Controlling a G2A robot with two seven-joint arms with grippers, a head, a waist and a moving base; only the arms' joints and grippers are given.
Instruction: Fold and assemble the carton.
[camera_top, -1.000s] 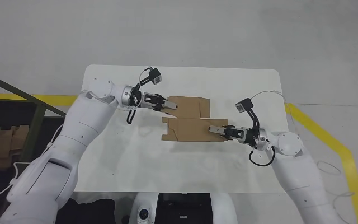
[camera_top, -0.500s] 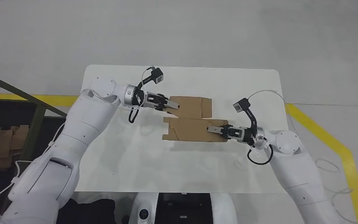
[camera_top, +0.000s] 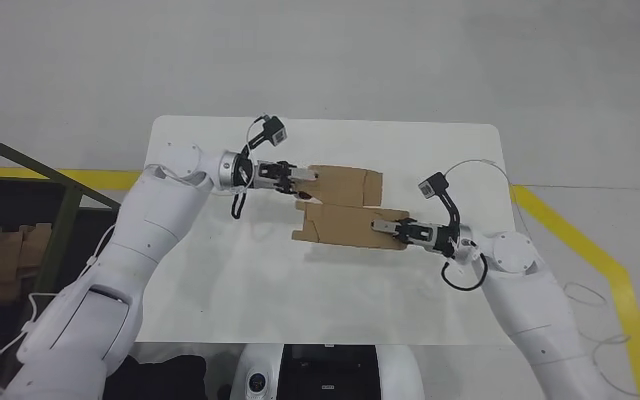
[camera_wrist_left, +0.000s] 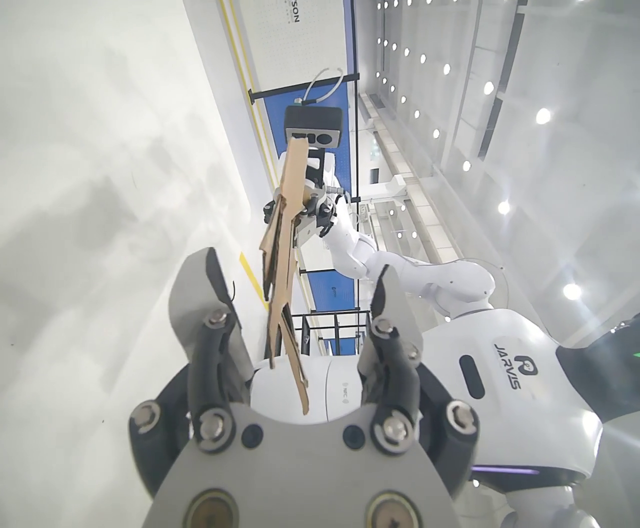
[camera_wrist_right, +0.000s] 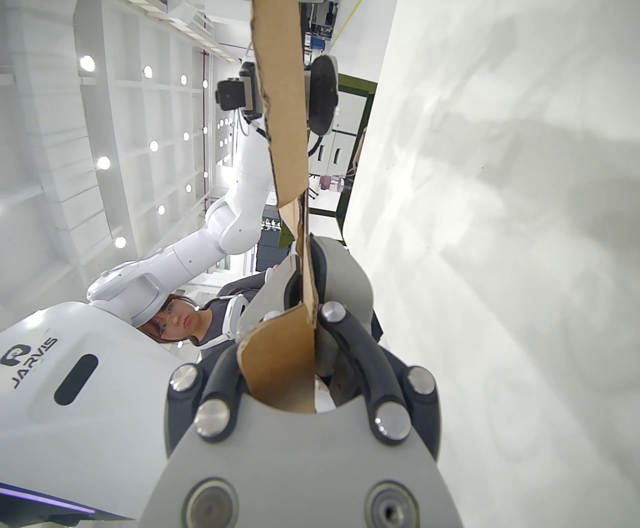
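Carton (camera_top: 340, 205) is spanned lengthwise: 1 end clamped by right fingers (camera_wrist_right: 340, 280), other end between spread left fingers (camera_wrist_left: 210, 295).

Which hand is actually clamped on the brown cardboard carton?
The right hand: shut on the flat brown cardboard carton. The left hand stands open around the carton's edge.

The left arm (camera_top: 180, 200) is bent toward the carton. The left gripper (camera_wrist_left: 300, 300) is spread wide, and the carton (camera_wrist_left: 284, 240) edge runs between its fingers (camera_wrist_left: 207, 295), clear of both. The right arm (camera_top: 510, 255) is bent at the elbow, its forearm aimed toward the left gripper. The right gripper (camera_wrist_right: 304, 280) is clamped tight on the carton's end nearest it.
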